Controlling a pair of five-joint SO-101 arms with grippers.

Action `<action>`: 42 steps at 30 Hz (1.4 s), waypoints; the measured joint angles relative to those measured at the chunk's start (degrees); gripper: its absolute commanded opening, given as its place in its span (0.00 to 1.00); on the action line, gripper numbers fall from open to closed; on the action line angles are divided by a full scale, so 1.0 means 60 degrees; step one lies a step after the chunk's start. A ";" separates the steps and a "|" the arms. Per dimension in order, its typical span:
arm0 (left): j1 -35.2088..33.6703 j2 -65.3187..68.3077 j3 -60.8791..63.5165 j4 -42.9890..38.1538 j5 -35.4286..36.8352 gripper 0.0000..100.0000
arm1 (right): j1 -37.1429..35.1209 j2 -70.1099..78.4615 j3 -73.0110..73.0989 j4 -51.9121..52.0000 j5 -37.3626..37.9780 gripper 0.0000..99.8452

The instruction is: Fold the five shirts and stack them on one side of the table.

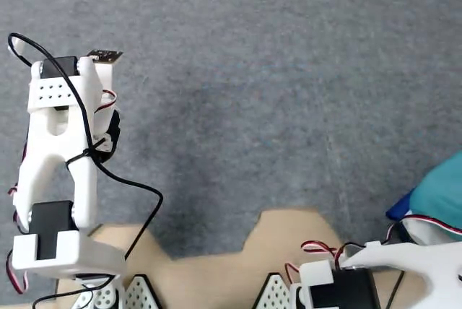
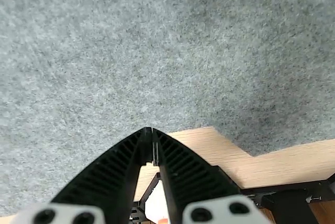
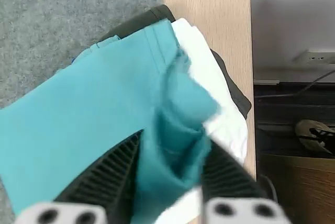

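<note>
The right gripper (image 3: 174, 148) is opening around a bunched fold of the teal cotton shirt (image 3: 89, 114), which tops a white shirt (image 3: 212, 77) and a dark grey shirt (image 3: 236, 96) at the wooden desk's (image 3: 209, 4) edge. The left gripper (image 2: 151, 141) hangs clenched and empty over grey felt matting (image 1: 253, 71).

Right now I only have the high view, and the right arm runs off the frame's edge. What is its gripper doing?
Observer: The right gripper is opening around a bunched fold of the teal shirt, which lies on top of a white shirt.
Operator: The left arm hides its own gripper from me. Is it carrying anything?
Observer: No. The left gripper is shut and empty, above the grey mat.
</note>
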 measured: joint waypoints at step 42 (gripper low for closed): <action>0.0000 0.0996 0.0777 -0.6432 0.2930 0.02 | -1.3582 0.6037 -0.0103 -0.5714 0.1919 0.06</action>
